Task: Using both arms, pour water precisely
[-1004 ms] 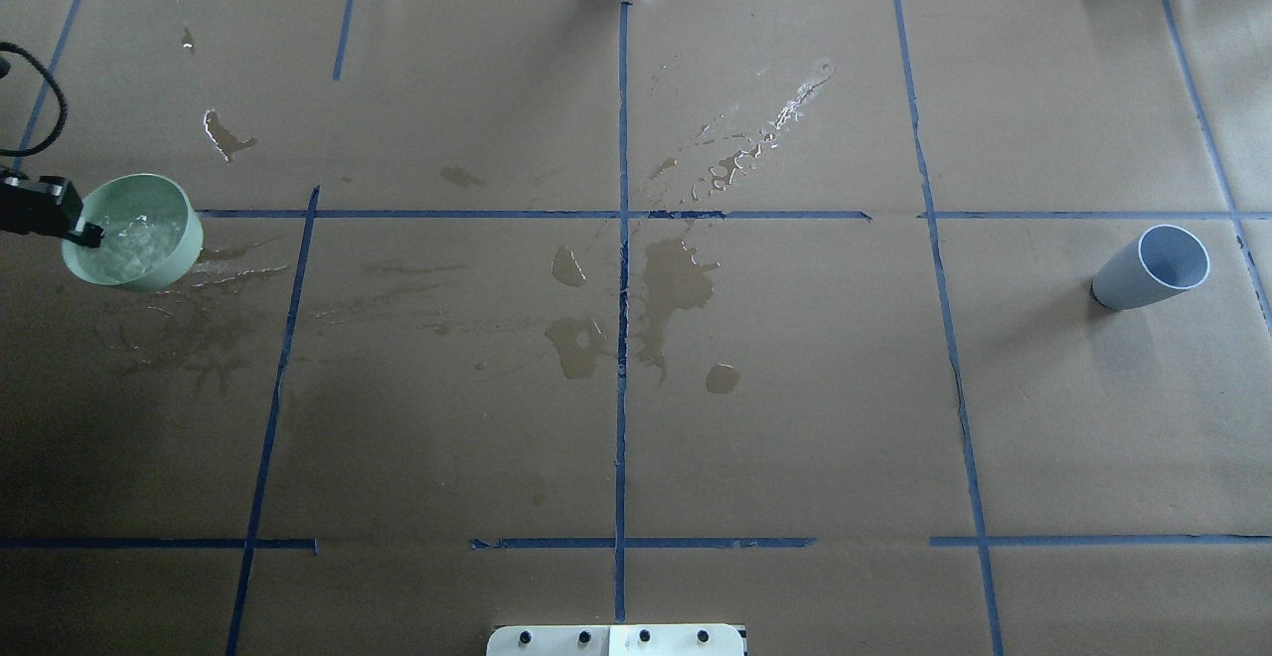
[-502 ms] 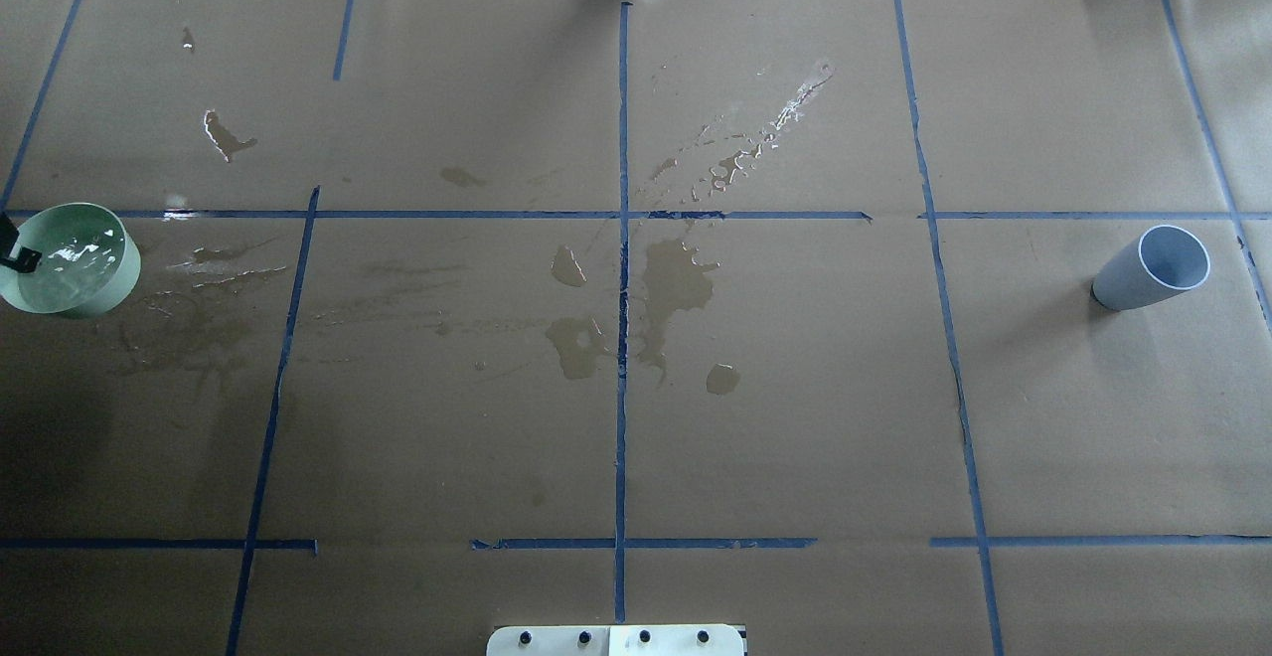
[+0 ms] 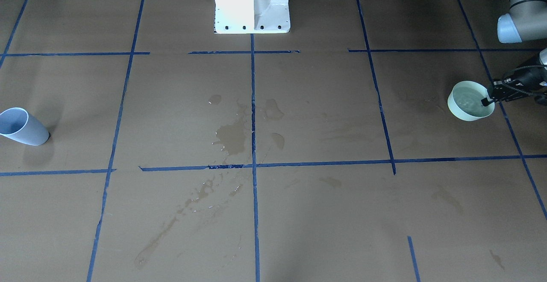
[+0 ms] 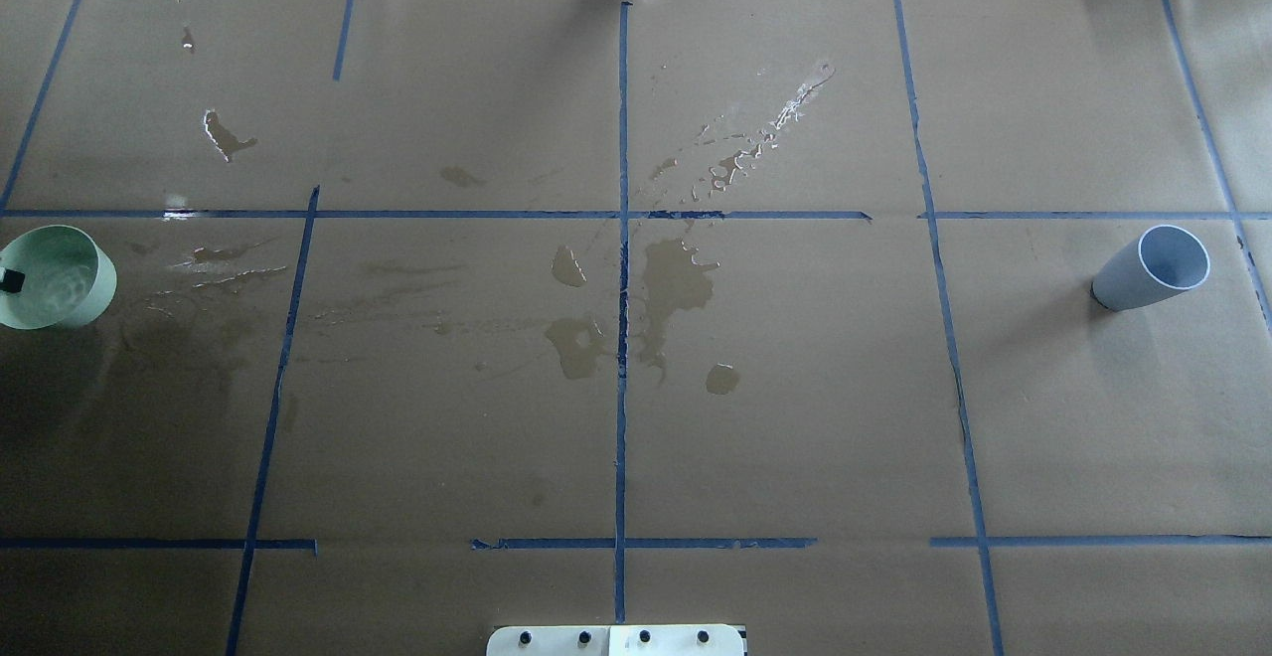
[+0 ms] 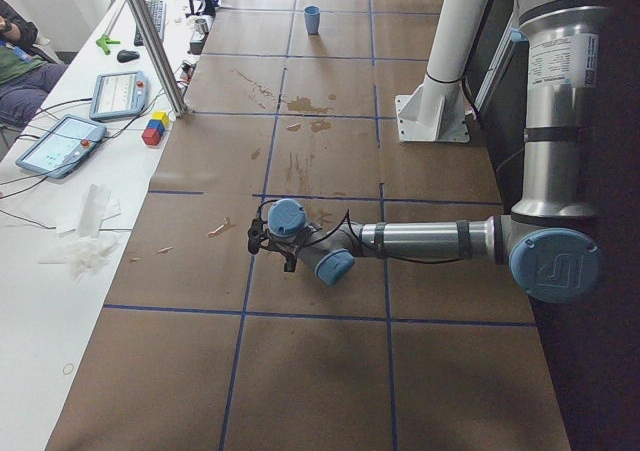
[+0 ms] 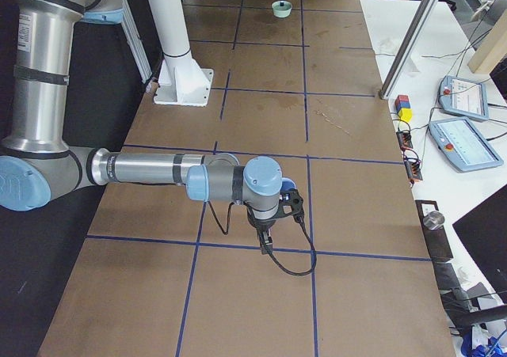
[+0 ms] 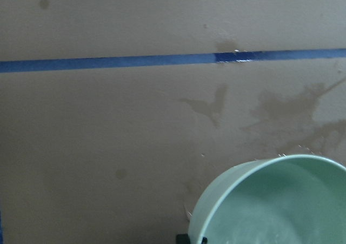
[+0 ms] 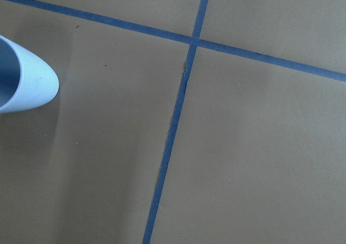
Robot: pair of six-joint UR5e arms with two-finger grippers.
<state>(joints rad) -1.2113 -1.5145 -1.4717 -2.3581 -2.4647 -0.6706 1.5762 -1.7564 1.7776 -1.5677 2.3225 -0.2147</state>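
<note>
A pale green bowl (image 3: 470,111) holds clear water (image 3: 469,97) with a shiny surface. My left gripper (image 3: 486,101) is shut on the bowl's rim at the table's left end. I cannot tell whether the bowl touches the table. The bowl (image 4: 84,288) also shows at the overhead view's left edge and in the left wrist view (image 7: 232,195). A blue-grey cup (image 4: 1153,266) stands alone at the right end. My right gripper (image 6: 264,240) hangs low over the table beyond the cup and shows only in the exterior right view. I cannot tell whether it is open or shut.
Spilled water puddles (image 4: 676,278) and wet streaks lie around the table's middle. Blue tape lines (image 4: 622,338) grid the brown paper. The white pedestal (image 3: 252,4) stands at the robot's side. Tablets (image 5: 60,141) and coloured blocks (image 5: 155,129) lie beyond the far edge.
My left gripper has carried the green bowl further left, until the gripper is almost out of the overhead view. The water ripples less. The blue-grey cup has not moved.
</note>
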